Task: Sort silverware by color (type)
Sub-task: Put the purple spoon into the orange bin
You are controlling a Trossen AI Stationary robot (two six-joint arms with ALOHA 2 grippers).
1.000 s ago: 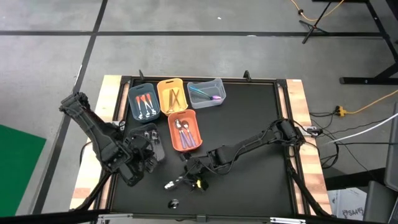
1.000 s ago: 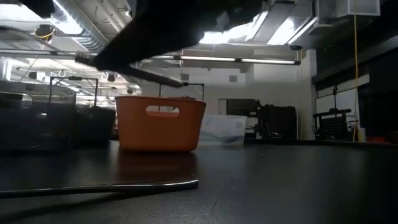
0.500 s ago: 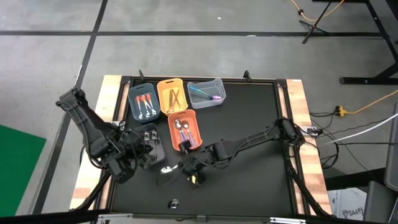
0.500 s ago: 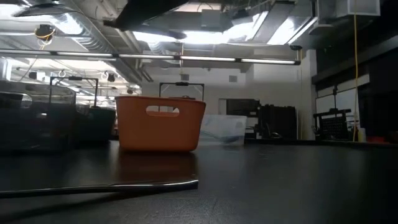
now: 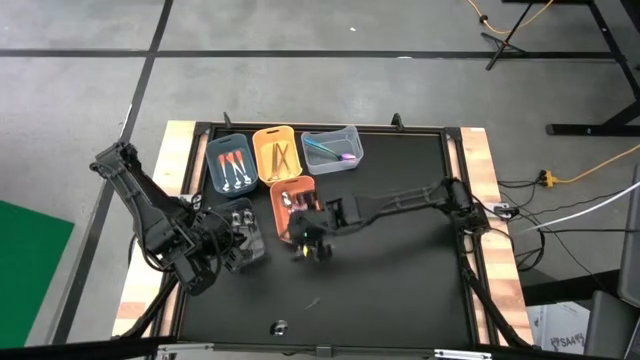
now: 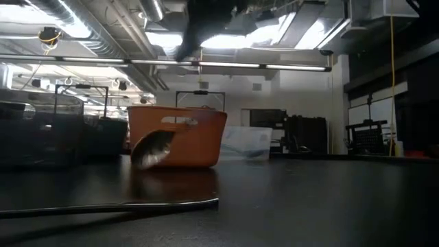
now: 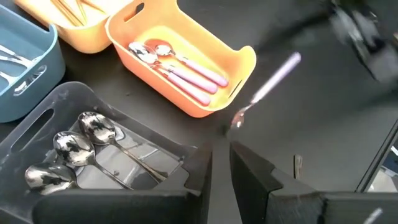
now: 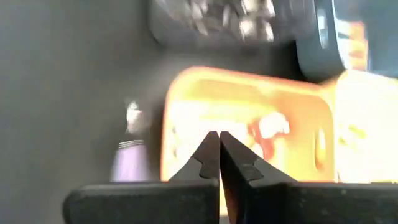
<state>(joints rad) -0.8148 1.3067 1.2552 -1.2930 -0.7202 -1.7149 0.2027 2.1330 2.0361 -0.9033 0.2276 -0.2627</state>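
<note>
Your right pincer (image 5: 312, 243) is clenched empty above the orange bin (image 5: 280, 222), the pink-handled spoon (image 7: 264, 92) tumbling just beside it, so release squarely over the bin's middle.

The right wrist view is smeared: beyond the right gripper (image 8: 219, 144) the orange bin (image 8: 249, 124) and a pale purple handle (image 8: 127, 163) beside it blur. In the left wrist view, a pink-handled spoon (image 7: 267, 90) ahead of the left gripper (image 7: 221, 163) is streaked. The clear bin (image 7: 37, 124) is cut off at the picture's edge.
</note>
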